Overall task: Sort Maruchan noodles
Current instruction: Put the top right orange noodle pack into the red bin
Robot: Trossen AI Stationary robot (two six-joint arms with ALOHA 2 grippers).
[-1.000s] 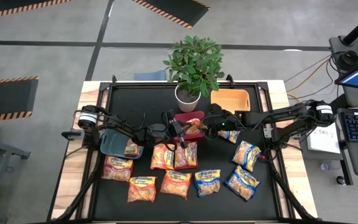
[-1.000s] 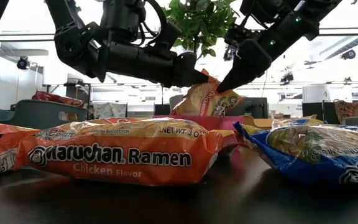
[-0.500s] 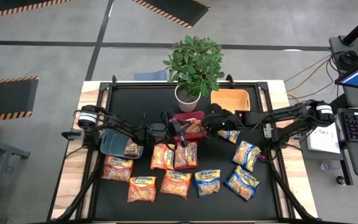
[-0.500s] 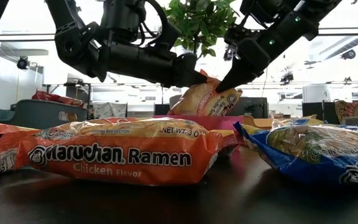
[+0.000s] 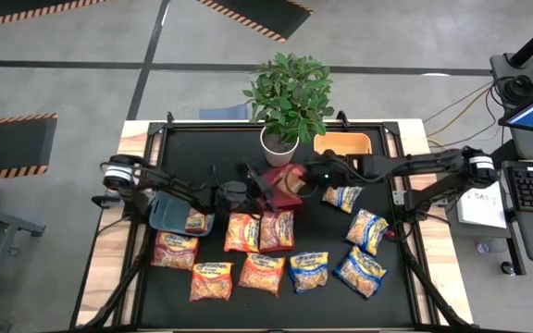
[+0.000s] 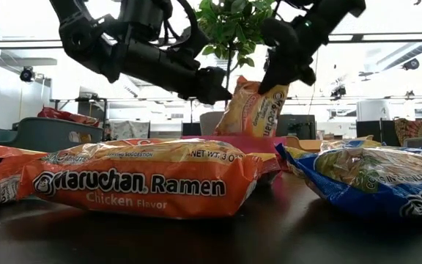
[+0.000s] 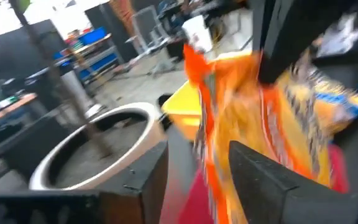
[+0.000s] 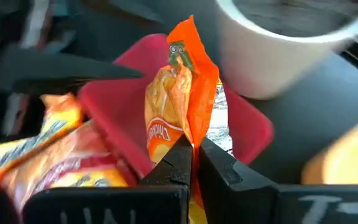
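**Two grippers meet over the red bin with one orange packet**

At far left a grey-blue bin (image 5: 167, 211) holds one packet; just beside it the left gripper (image 5: 268, 181) reaches toward the centre, its fingers spread around the edge of an orange noodle packet (image 6: 251, 106), not clamping it; that packet hangs upright above the red bin (image 8: 241, 127), pinched at its seam by the right gripper (image 8: 193, 149), fingers pressed together on the plastic; a white plant pot (image 5: 278, 145) stands just behind; the other packets (image 5: 262, 271) lie in rows on the black table (image 5: 202, 148) nearer the front. To finish well, the right gripper should probably lower the packet flat inside the bin before letting go, clear of the pot; the left should keep apart.
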